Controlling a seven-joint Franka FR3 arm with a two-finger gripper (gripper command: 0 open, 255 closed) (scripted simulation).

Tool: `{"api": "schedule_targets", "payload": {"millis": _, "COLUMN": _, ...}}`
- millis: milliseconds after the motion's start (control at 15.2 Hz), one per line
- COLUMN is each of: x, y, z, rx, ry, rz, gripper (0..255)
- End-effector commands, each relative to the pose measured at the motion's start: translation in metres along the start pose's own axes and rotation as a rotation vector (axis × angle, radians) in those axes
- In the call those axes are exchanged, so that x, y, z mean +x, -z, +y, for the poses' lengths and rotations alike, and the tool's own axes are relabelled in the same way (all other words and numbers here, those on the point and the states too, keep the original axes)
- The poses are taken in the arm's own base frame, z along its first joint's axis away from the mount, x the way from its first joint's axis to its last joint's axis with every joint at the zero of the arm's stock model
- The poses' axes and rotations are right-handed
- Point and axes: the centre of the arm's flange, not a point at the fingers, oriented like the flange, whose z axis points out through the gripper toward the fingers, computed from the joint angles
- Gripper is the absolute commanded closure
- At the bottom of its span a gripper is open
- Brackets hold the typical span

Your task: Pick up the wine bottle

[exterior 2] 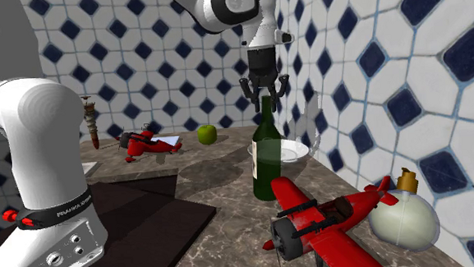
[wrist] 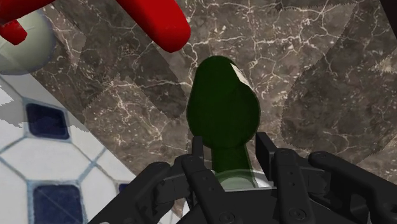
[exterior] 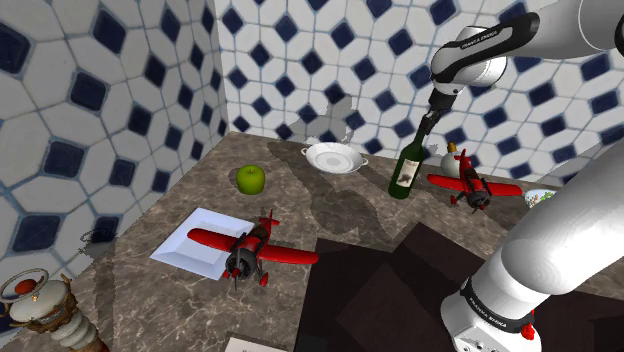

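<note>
The wine bottle, dark green with a pale label, stood upright on the marbled table close to the tiled wall, its neck pointing straight up. That upright stance left the slim neck as the easiest part to reach from above, and the gripper hung directly over it for that reason, judging by the vertical line of the wrist in the second exterior view. The gripper was released: its black fingers straddled the top of the neck, one on each side, and the wrist view showed a sliver of gap between each of them and the glass, so nothing was grasped yet. The step in hand appeared to be the close on the neck, with the lift to follow.

Around the bottle the table was crowded. A red toy plane sat just beside it, with a round cream flask near that plane against the wall. A white two-handled bowl lay near the bottle on the shoulder view's left. A top-down approach probably suited this clutter, since a sideways reach risked brushing the plane or the bowl. Well apart were a green apple and a second red plane resting on a white tray
</note>
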Motion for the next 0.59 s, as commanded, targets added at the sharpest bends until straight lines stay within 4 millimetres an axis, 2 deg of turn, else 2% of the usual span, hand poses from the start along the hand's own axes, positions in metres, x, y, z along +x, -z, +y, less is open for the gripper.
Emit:
{"api": "schedule_targets", "payload": {"millis": 0, "x": 0.0, "y": 0.004, "z": 0.0, "rx": 0.001, "ry": 0.0, "rz": -0.002, "gripper": 255}}
{"api": "schedule_targets", "payload": {"millis": 528, "x": 0.005, "y": 0.046, "z": 0.002, "rx": 0.001, "ry": 0.0, "rz": -0.002, "gripper": 255}}
